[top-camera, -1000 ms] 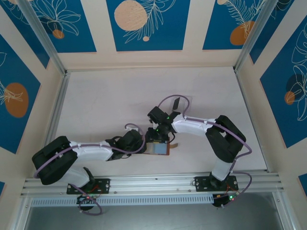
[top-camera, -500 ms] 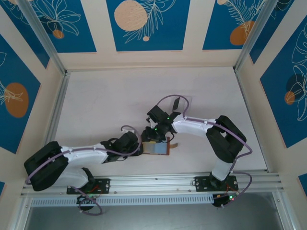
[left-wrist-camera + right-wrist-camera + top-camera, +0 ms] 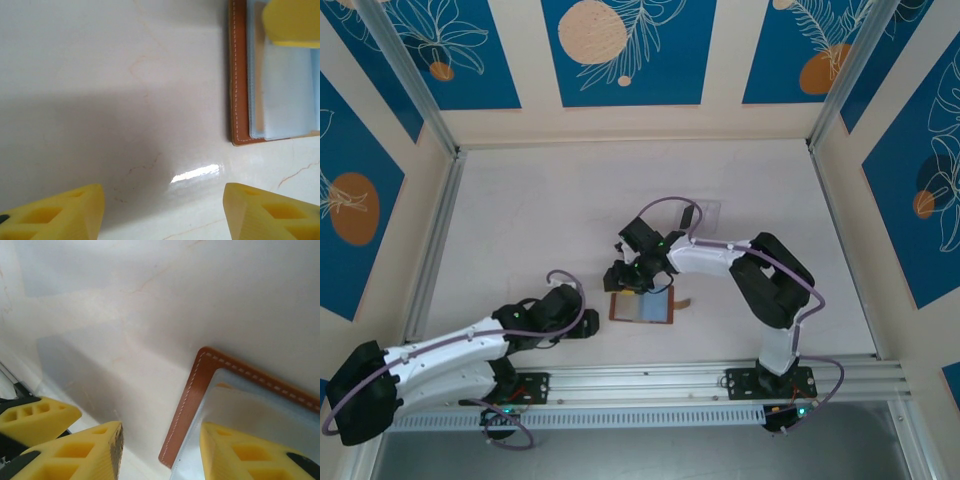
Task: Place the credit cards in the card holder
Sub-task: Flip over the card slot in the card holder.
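Observation:
The card holder (image 3: 642, 308) lies open and flat on the table, brown-rimmed with pale bluish pockets inside. Its stitched brown edge (image 3: 239, 75) is at the upper right of the left wrist view and crosses the right wrist view (image 3: 192, 390). My right gripper (image 3: 625, 280) (image 3: 161, 437) hangs open over the holder's far left corner, one finger above a pocket and the other above bare table, holding nothing. My left gripper (image 3: 590, 318) (image 3: 162, 215) stands wide open and empty, left of the holder and apart from it. A black credit card (image 3: 688, 214) leans upright farther back.
A faint clear plastic tray (image 3: 708, 212) sits at the black card, behind the right arm. A small tan snap tab (image 3: 688, 303) sticks out of the holder's right side. Metal rails run along the near edge (image 3: 640, 378) and the left side (image 3: 435, 240).
My left arm has pulled back to the left, away from the holder, and its gripper has opened wider. My right gripper has shifted a little left over the holder's corner.

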